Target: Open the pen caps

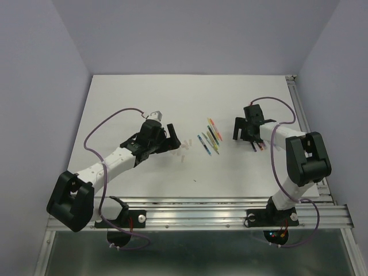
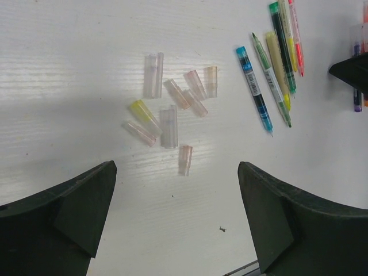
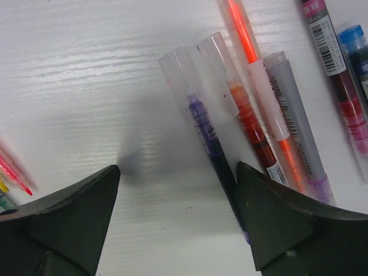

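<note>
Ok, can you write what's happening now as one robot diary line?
left gripper: open above loose pen caps | right gripper: open over capped purple pen | held: nothing

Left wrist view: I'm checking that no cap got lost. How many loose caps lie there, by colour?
Yellow caps: 1
Clear caps: 2
Pinkish caps: 6
Total: 9

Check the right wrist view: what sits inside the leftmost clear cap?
A purple pen runs up into that cap; its lower end shows just beside the right pincer.
</note>
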### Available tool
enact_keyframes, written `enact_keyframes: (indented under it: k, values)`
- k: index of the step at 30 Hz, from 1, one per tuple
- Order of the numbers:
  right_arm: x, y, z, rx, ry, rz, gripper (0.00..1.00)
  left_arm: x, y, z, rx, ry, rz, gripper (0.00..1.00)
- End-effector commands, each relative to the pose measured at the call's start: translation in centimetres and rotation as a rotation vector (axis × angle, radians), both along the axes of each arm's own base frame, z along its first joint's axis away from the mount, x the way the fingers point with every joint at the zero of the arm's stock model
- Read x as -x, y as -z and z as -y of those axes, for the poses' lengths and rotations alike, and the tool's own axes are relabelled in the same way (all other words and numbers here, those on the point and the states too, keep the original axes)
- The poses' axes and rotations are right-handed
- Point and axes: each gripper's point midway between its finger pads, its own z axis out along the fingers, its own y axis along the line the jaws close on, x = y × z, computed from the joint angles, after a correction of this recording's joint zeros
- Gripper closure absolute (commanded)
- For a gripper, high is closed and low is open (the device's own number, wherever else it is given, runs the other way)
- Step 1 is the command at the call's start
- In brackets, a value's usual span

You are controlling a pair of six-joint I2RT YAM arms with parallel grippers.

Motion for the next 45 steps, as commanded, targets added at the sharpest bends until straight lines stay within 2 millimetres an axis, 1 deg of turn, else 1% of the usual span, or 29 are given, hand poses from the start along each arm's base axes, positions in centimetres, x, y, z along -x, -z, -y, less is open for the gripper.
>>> enact_keyframes:
  k: [1, 2, 3, 7, 9, 10, 11, 15, 17, 18, 20, 21, 22, 23, 25, 26, 27, 28, 29, 30, 31, 32, 33, 35, 36, 37, 38, 43, 45]
  values:
    - [0.2, 0.2, -0.5, -0.042, -0.004, -0.011, 0.16, -0.1, -1.4, -0.1, 0.006, 0.003, 0.047, 0.01]
    - [0.3, 0.4, -0.5, -0.045, 0.001, -0.017, 0.21, -0.1, -1.4, -0.1, 0.008, 0.002, 0.048, 0.01]
    - [0.7, 0.8, -0.5, -0.047, 0.002, -0.029, 0.32, 0.0, -1.4, -0.1, 0.009, 0.003, 0.047, 0.01]
    - [2.4, 2.2, -0.3, -0.052, 0.018, -0.075, 0.54, 0.0, -1.7, -0.1, 0.014, 0.003, 0.055, 0.01]
    - [2.9, 2.6, -0.9, -0.083, -0.003, -0.079, 0.6, 0.0, -1.8, -0.1, 0.016, 0.001, 0.058, 0.01]
    - [3.3, 2.8, -1.3, -0.099, -0.036, -0.09, 0.67, 0.0, -1.9, -0.1, 0.016, 0.002, 0.061, 0.01]
    - [3.7, 3.0, -1.7, -0.116, -0.057, -0.107, 0.71, -0.1, -2.0, -0.1, 0.017, 0.002, 0.062, 0.01]
    - [3.4, 2.5, -2.8, -0.164, -0.123, -0.089, 0.92, -0.1, -2.7, 0.1, 0.031, 0.006, 0.075, 0.01]
    - [3.2, 2.0, -3.2, -0.177, -0.146, -0.064, 0.97, -0.3, -3.2, 0.2, 0.038, 0.006, 0.085, 0.01]
    - [3.3, 1.7, -3.5, -0.195, -0.167, -0.052, 0.99, -0.4, -3.5, 0.3, 0.043, 0.009, 0.093, 0.01]
    - [2.5, -0.2, -4.3, -0.223, -0.218, 0.03, 0.99, -0.3, -4.1, 0.7, 0.059, 0.026, 0.105, 0.01]
    - [2.9, -0.6, -5.1, -0.262, -0.253, 0.045, 0.99, -0.5, -4.6, 1.0, 0.075, 0.036, 0.118, 0.01]
    - [2.4, -1.8, -5.8, -0.288, -0.282, 0.094, 0.99, -0.4, -5.0, 1.4, 0.097, 0.052, 0.119, 0.01]
    - [2.4, -3.6, -6.4, -0.319, -0.309, 0.146, 0.99, -0.3, -5.4, 1.8, 0.114, 0.07, 0.123, 0.01]
    - [3.3, -5.7, -8.3, -0.43, -0.377, 0.2, 0.99, -0.1, -6.9, 3.2, 0.175, 0.119, 0.15, 0.01]
    - [4.0, -8.0, -9.9, -0.519, -0.458, 0.251, 0.99, -0.1, -7.6, 3.8, 0.21, 0.138, 0.176, 0.01]
    - [5.1, -8.5, -10.7, -0.563, -0.488, 0.246, 0.99, -0.1, -7.8, 4.1, 0.226, 0.137, 0.182, 0.01]
    - [5.4, -9.6, -11.6, -0.604, -0.527, 0.289, 0.99, 0.0, -8.2, 4.5, 0.25, 0.147, 0.187, 0.01]
    - [6.7, -9.7, -12.4, -0.658, -0.542, 0.276, 0.99, 0.1, -8.2, 4.8, 0.273, 0.143, 0.175, 0.01]
    - [8.0, -11.2, -13.8, -0.711, -0.615, 0.308, 0.99, 0.0, -8.7, 5.4, 0.298, 0.15, 0.188, 0.01]
    - [9.0, -11.2, -14.4, -0.745, -0.616, 0.293, 0.99, 0.0, -8.5, 5.9, 0.312, 0.163, 0.177, 0.01]
    - [10.1, -11.6, -15.7, -0.763, -0.658, 0.286, 0.99, 0.0, -8.7, 6.3, 0.337, 0.161, 0.169, 0.01]
    - [10.4, -12.2, -16.2, -0.764, -0.67, 0.303, 0.99, 0.1, -9.3, 7.1, 0.361, 0.179, 0.184, 0.01]
    - [11.8, -12.6, -17.8, -0.782, -0.701, 0.284, 0.99, 0.1, -9.4, 8.0, 0.389, 0.186, 0.172, 0.01]
    - [12.1, -12.7, -18.3, -0.786, -0.706, 0.28, 0.99, 0.0, -10.1, 8.6, 0.413, 0.194, 0.19, 0.01]
    - [12.2, -13.1, -18.8, -0.797, -0.703, 0.291, 0.99, 0.2, -10.0, 9.2, 0.421, 0.203, 0.185, 0.01]
    - [12.8, -13.1, -19.5, -0.805, -0.724, 0.288, 0.99, 0.2, -10.6, 9.7, 0.446, 0.205, 0.195, 0.01]
    - [13.5, -14.2, -21.4, -0.847, -0.755, 0.305, 0.99, 0.0, -9.6, 10.8, 0.436, 0.2, 0.165, 0.02]
    - [13.9, -14.4, -21.9, -0.858, -0.776, 0.304, 0.99, -0.1, -9.5, 10.9, 0.435, 0.198, 0.164, 0.07]
